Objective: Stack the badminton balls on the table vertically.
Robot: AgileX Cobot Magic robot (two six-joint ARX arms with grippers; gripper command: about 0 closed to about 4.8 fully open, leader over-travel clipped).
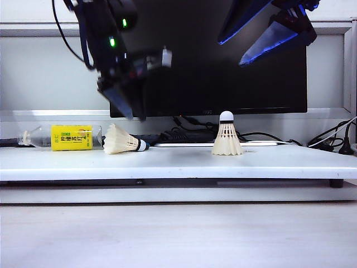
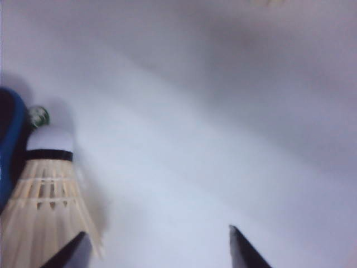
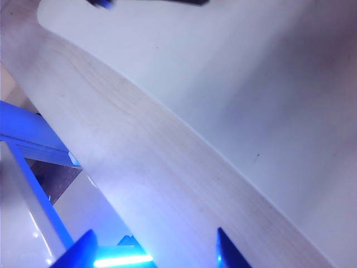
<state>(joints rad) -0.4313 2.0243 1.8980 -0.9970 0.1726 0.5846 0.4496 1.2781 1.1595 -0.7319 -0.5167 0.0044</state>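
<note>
While fingers (image 2: pixel 64 254) gape, shuttlecock (image 2: pixel 44 201) beside them.

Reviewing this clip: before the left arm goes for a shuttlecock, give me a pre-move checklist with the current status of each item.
1. Left gripper open and empty: ok, fingers apart above the table, nothing between them.
2. Lying shuttlecock reachable: ok, on its side below the left gripper, cork toward the upright one.
3. Base shuttlecock ready: ok, upright on its skirt, cork up.
4. Right gripper clear of the work: ok, open, raised high at the right.
5. Clutter near the pick: not ok, a yellow-labelled bottle lies close beside the lying shuttlecock.
6. Fingers lined up on the skirt: cannot tell.
</note>
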